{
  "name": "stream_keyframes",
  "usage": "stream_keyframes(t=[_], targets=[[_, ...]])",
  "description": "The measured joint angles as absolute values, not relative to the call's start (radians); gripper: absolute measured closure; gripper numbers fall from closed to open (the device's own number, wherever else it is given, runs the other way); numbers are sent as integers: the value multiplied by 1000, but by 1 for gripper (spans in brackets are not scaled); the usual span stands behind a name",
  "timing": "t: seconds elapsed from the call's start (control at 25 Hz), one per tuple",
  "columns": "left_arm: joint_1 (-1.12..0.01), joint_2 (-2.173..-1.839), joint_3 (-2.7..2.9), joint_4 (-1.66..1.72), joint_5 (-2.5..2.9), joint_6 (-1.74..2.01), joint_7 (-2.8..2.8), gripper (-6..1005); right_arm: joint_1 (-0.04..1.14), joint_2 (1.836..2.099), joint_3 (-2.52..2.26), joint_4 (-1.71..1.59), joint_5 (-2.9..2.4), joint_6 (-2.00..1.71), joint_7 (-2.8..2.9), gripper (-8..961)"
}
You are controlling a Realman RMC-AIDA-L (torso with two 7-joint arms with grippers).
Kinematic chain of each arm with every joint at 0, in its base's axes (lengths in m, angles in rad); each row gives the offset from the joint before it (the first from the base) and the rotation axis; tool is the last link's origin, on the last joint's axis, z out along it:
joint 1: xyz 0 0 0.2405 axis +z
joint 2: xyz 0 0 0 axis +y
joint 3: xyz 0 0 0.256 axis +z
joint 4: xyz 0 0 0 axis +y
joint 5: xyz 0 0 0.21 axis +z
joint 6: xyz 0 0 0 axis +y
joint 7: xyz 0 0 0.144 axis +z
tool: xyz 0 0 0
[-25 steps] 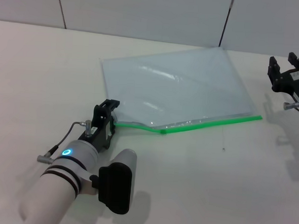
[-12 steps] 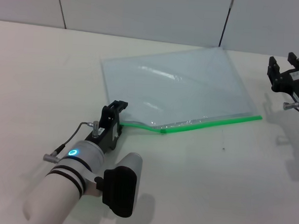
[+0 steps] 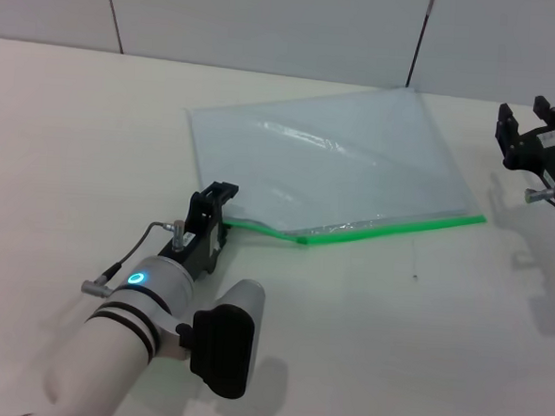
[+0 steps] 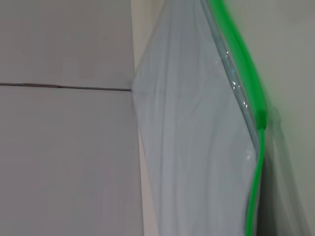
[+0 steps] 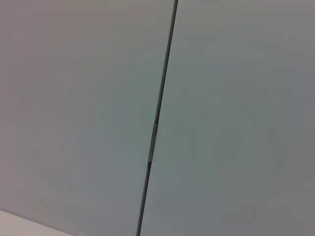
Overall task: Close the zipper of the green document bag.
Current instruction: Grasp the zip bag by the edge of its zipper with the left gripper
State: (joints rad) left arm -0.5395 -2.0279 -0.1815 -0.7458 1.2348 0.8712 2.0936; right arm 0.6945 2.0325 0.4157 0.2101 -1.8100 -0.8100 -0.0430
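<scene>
On the table (image 3: 363,345), head view: green document bag (image 3: 336,169) lies flat, left gripper (image 3: 222,214) at the zipper (image 3: 389,227) end, its grip can't be told; right gripper (image 3: 535,125) parked aside, part open. Left wrist view: zipper (image 4: 246,73) looks part open, so closing likely remains.
</scene>
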Motion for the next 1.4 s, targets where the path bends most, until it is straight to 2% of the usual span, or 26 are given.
stream_keyframes(t=[0.76,1.0,1.4], targets=[[-558,-2030,-183,-730,1235,866,2064,639,694,2033,395,221,-1813,-822,-43,507],[-558,-2029,-180,-729,1235,905,2060,801,694,2032,382,234,-1813,-822,-43,508],[-554,-2030,-187,-727,1233,937,2030,935,698,2032,339,248,-1813,-824,-43,509]])
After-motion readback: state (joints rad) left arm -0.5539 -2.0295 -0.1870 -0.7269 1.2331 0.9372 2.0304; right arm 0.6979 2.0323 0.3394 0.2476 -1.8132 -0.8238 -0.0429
